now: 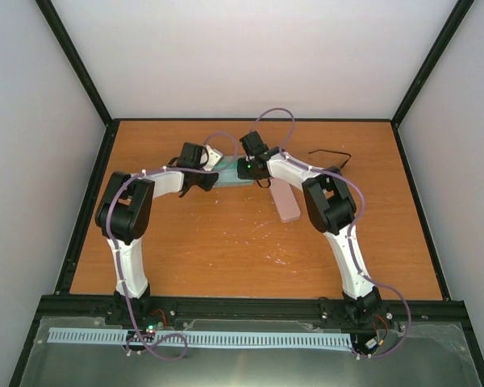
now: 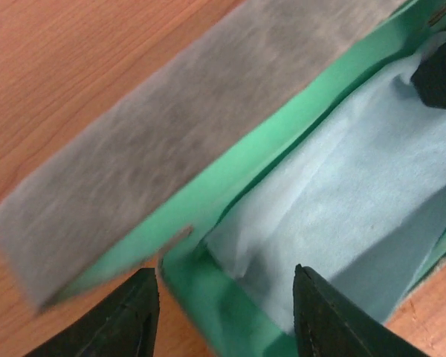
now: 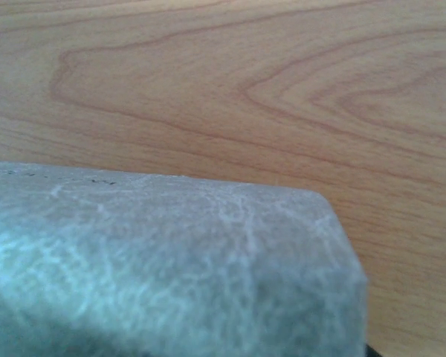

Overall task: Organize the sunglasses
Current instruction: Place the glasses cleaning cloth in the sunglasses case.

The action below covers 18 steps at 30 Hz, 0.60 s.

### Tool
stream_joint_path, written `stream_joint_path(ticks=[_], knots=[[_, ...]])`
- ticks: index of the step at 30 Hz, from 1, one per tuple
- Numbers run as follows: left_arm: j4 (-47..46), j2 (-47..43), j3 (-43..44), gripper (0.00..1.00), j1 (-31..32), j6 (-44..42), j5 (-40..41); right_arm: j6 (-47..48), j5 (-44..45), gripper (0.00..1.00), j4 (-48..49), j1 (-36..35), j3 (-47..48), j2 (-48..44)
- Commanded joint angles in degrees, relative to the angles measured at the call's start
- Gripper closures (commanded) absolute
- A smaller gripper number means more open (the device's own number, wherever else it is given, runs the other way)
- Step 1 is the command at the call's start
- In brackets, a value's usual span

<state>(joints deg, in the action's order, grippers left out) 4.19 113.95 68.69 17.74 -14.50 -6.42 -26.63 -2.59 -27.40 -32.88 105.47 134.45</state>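
The sunglasses (image 1: 331,155), thin and black, lie on the wood at the back right, apart from both grippers. A grey oblong case (image 2: 156,141) lies open at the middle back of the table (image 1: 230,179), with a green lining (image 2: 208,279) and a light-blue cloth (image 2: 357,201) inside. My left gripper (image 2: 227,316) is open and empty, its fingertips astride the case's near green end wall (image 1: 200,184). My right gripper (image 1: 245,169) is down at the case's far end. Its wrist view is half filled by a grey case surface (image 3: 171,260), and its fingers are hidden.
A pink oblong case (image 1: 287,201) lies closed on the wooden table (image 1: 226,258), right of the grey case. Black frame posts and pale walls bound the table on three sides.
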Motion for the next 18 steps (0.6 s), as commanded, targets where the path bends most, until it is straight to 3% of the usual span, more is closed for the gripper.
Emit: stream_joint_path(ticks=[1, 9, 11, 14, 18], knots=[[-1.1, -3.4, -1.4, 0.47, -0.4, 0.2, 0.4, -0.4, 2.6, 0.64, -0.4, 0.3, -1.9, -4.8], [-1.8, -8.4, -5.9, 0.37, -0.2, 0.6, 0.3, -1.7, 4.7, 0.52, 1.5, 0.2, -7.0, -10.1], [-2.0, -9.6, -7.1, 0.24, -0.1, 0.7, 0.4, -2.1, 5.1, 0.52, 1.4, 0.1, -8.0, -11.1], [-1.8, -11.4, -8.3, 0.21, -0.1, 1.2, 0.6, -3.4, 6.5, 0.51, 2.2, 0.1, -11.3, -14.1], [-1.0, -15.5, -10.9, 0.08, -0.1, 2.8, 1.0, -5.9, 9.9, 0.51, 1.0, 0.7, -16.0, -19.9]])
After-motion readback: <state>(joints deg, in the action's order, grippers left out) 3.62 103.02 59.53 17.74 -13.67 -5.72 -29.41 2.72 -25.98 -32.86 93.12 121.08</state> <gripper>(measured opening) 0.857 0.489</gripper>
